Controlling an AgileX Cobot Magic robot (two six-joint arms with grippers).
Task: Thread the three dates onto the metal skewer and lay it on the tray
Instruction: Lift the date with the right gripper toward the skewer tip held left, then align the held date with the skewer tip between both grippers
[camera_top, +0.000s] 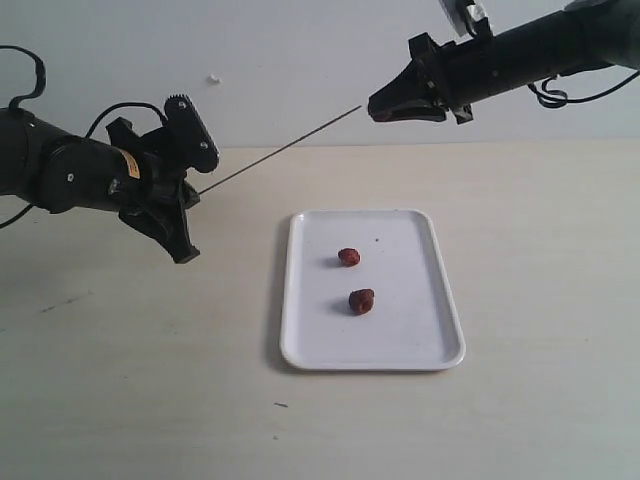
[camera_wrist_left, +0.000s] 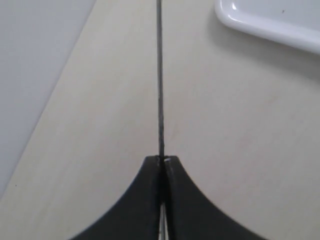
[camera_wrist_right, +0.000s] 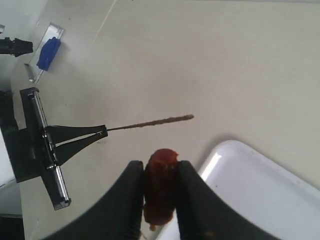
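My left gripper (camera_top: 190, 192) is shut on one end of the metal skewer (camera_top: 280, 151), which rises slanting to the right above the table; the rod (camera_wrist_left: 160, 80) runs straight out from the shut jaws. My right gripper (camera_top: 376, 107) hangs at the skewer's free tip, shut on one dark red-brown date (camera_wrist_right: 160, 185). In the right wrist view the skewer tip (camera_wrist_right: 187, 118) stands a little apart from that date. Two more dates (camera_top: 348, 257) (camera_top: 361, 301) lie on the white tray (camera_top: 372, 359) in the middle of the table.
A tiny dark speck (camera_top: 376, 239) lies on the tray. The tray corner (camera_wrist_left: 240, 20) shows beside the skewer in the left wrist view. A blue-and-white object (camera_wrist_right: 46, 54) lies far off on the table in the right wrist view. Pale wall stands behind.
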